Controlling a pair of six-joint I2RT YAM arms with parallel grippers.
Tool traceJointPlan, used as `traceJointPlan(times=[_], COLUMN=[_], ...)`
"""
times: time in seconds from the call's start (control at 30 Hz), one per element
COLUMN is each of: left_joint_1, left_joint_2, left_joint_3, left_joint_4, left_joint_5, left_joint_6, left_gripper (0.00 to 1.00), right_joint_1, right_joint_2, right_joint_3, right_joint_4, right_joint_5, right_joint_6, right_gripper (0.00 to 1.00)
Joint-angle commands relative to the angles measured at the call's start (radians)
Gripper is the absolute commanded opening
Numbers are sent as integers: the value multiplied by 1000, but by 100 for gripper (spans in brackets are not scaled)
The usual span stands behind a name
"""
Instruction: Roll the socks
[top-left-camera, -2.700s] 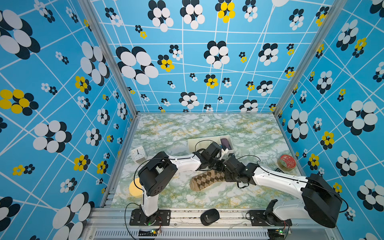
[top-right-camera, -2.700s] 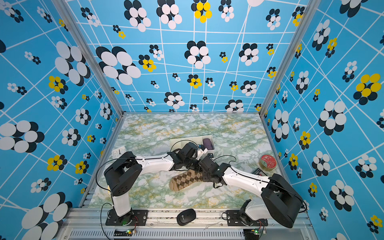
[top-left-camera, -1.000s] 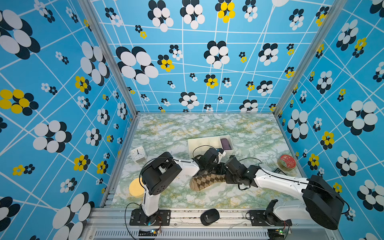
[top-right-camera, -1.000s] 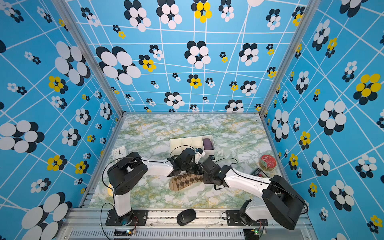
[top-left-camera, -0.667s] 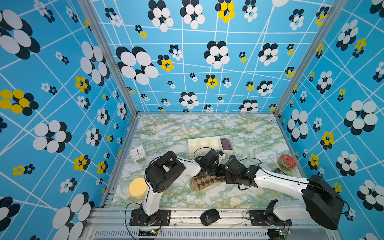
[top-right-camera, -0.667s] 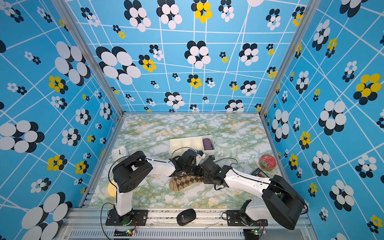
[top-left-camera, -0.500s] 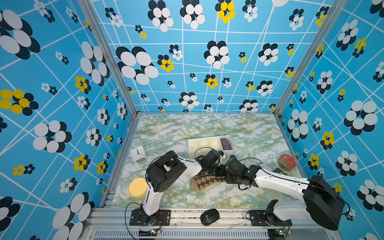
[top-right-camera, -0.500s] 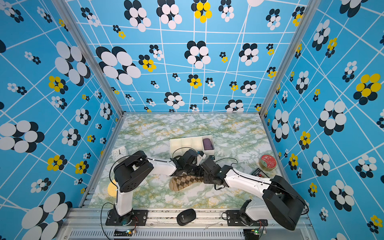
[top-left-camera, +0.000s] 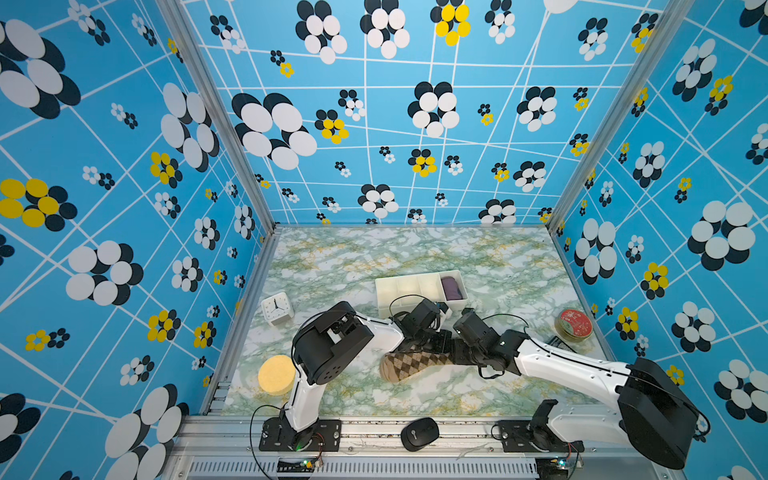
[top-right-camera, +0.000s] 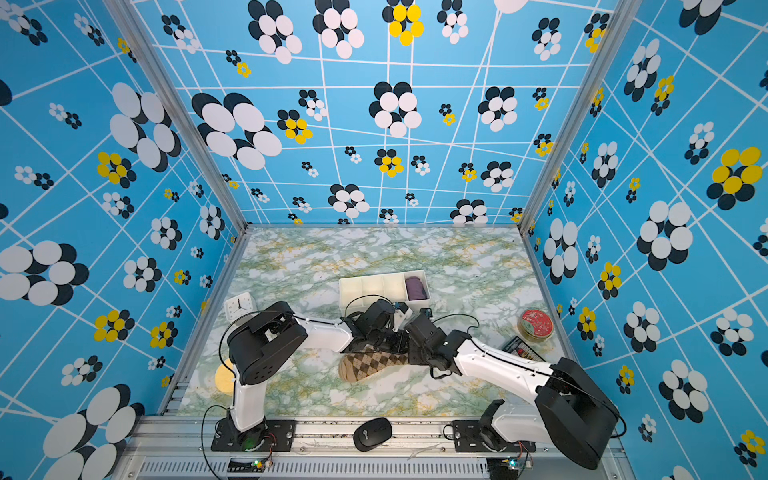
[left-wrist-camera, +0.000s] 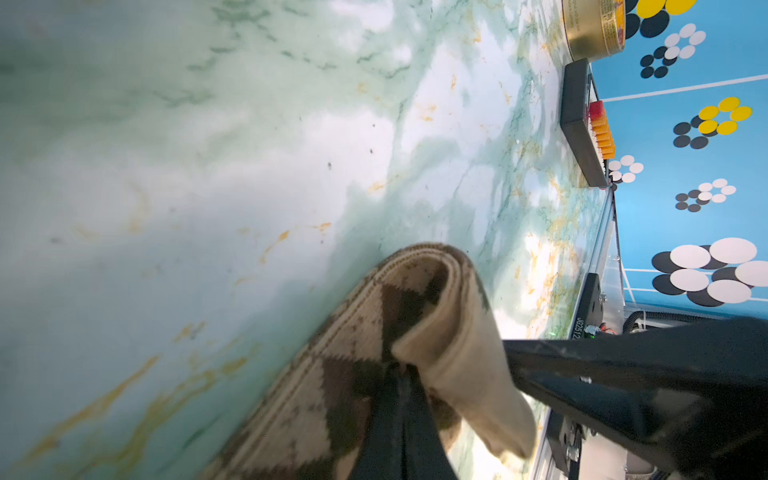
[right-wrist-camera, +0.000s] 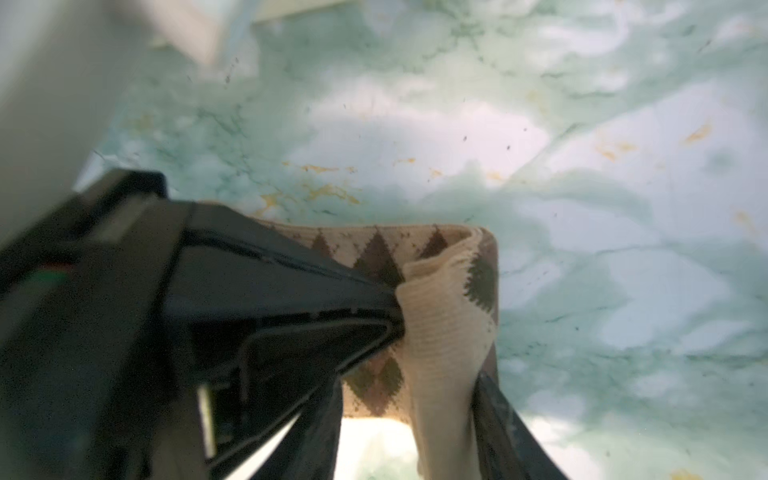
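Note:
The tan argyle socks (top-left-camera: 409, 365) (top-right-camera: 370, 365) lie flat near the table's front middle, toe to the left. Both grippers meet at the right end, where the fabric is folded over into a loop (left-wrist-camera: 432, 291). My left gripper (top-left-camera: 445, 345) (top-right-camera: 398, 341) (left-wrist-camera: 401, 382) (right-wrist-camera: 390, 307) is shut, pinching the folded sock edge. My right gripper (top-left-camera: 457, 353) (top-right-camera: 412, 353) (right-wrist-camera: 411, 399) has its jaws apart around the same fold, and the fabric (right-wrist-camera: 440, 332) touches only one finger, with open space beside the other. One right finger (left-wrist-camera: 602, 365) shows beside the fold in the left wrist view.
A white tray (top-left-camera: 386, 291) just behind the arms holds a purple bundle (top-left-camera: 452, 287). At the left are a clock (top-left-camera: 276, 308) and a yellow sponge (top-left-camera: 276, 374). A red tin (top-left-camera: 573, 324) and a black box (top-left-camera: 559, 344) sit at the right. A mouse (top-left-camera: 419, 433) lies on the front rail.
The left arm's shoulder has swung to the right and its gripper has sunk onto the sock's right end. The right gripper's jaws have widened a little. The sock's toe has stayed put.

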Motion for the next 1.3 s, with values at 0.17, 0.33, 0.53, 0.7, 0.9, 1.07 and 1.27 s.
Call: traceJointPlan(times=[0.17, 0.33, 0.53, 0.7, 0.9, 1.07, 1.27], left_joint_1=[-16, -13, -9, -5, -6, -7, -7], left_joint_2=[-17, -14, -21, -35, -67, -109, -172], left_joint_3=[-40, -41, -52, -54, -42, -36, -32], left_joint_4=[-16, -10, -3, -9, -46, -79, -136], left_joint_5=[23, 23, 23, 24, 16, 13, -7], left_joint_6=[14, 13, 12, 17, 40, 59, 90], left_gripper=[5, 5, 5, 5, 5, 5, 5], right_joint_1=[-41, -77, -135, -143, -143, -143, -143], right_joint_2=[-97, -115, -148, -166, -152, -105, -56], right_joint_3=[0, -13, -45, -50, -49, -43, -37], right_joint_4=[-18, -49, -93, -130, -142, -134, -132], right_joint_5=[63, 72, 70, 62, 8, -6, -5], right_joint_6=[-20, -27, -15, -9, -5, -8, -2], right_gripper=[53, 45, 35, 45, 57, 59, 59])
